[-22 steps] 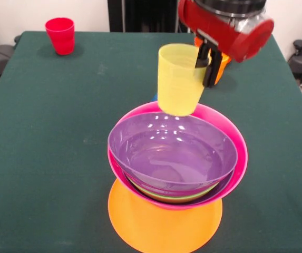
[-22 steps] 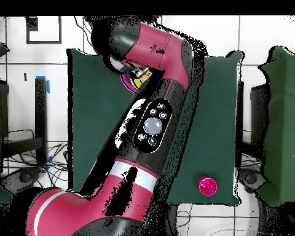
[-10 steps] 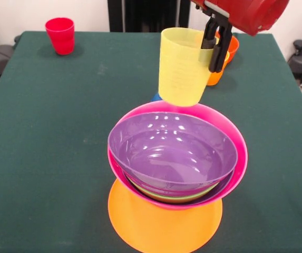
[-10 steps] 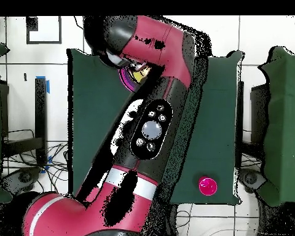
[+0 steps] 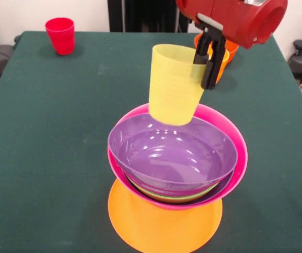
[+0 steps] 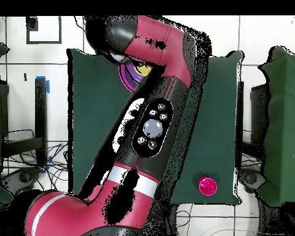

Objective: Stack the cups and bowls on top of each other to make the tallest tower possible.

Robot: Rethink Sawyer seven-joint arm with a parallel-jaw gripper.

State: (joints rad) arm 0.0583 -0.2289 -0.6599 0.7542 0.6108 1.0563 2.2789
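Compared with half a second ago, the yellow cup [image 5: 174, 84] looks lower and a little to the left in the front view; its bottom edge now overlaps the far rim of the top purple bowl [image 5: 172, 153], where before it overlapped the pink rim. The gripper [image 5: 208, 58] has moved with it, and its black fingers [image 5: 212, 63] are closed on the cup's right-hand wall near the rim. The cup is upright, slightly tilted, and I cannot tell if it touches the bowl.

On the green table [image 5: 45, 132] the tower [image 5: 174, 174] has not moved. Its base is the orange bowl [image 5: 164, 224], which seems to lie upside down. On it sits the pink bowl [image 5: 235, 158], open side up, holding a lime green bowl [image 5: 190, 198] of which only a thin edge shows, and the purple bowl on top, which is empty.

The red cup [image 5: 60, 35] stands alone at the far left corner. Another orange cup or bowl [image 5: 225, 55] is partly hidden behind the gripper.

In the overhead view the arm [image 6: 151, 123] covers most of the pile.
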